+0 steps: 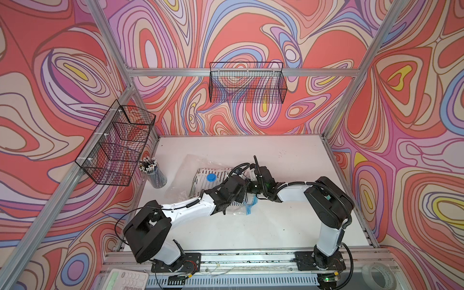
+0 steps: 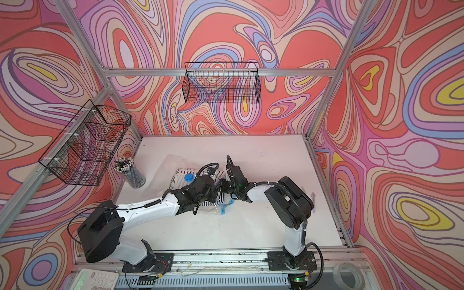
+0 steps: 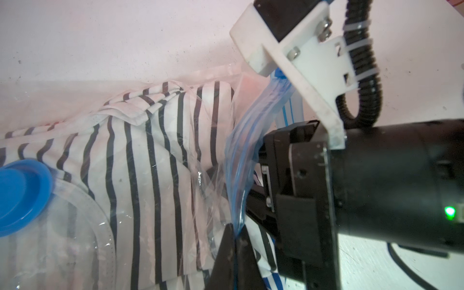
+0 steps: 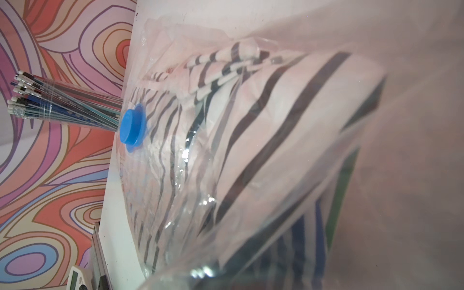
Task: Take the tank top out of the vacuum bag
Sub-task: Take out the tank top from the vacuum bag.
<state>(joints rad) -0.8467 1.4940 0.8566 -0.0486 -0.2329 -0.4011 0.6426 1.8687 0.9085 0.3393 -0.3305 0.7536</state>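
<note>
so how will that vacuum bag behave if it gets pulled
Probably floppy: the vacuum bag is thin film wrinkling over the tank top. Likely slippery, given its glossy glare. Even its zip strip twists, so hardly stiff.

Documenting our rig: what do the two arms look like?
Both arms, left arm and right arm, have white link shells, bulky black joint housings and black corrugated cable conduit held by white zip ties. A green light glows on the right wrist.

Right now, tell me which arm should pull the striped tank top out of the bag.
Right, probably. The left arm's fingers are shut on the vacuum bag's zip strip, so it is busy; the right arm's fingers, also shut, sit at the bag's mouth next to the tank top.
</note>
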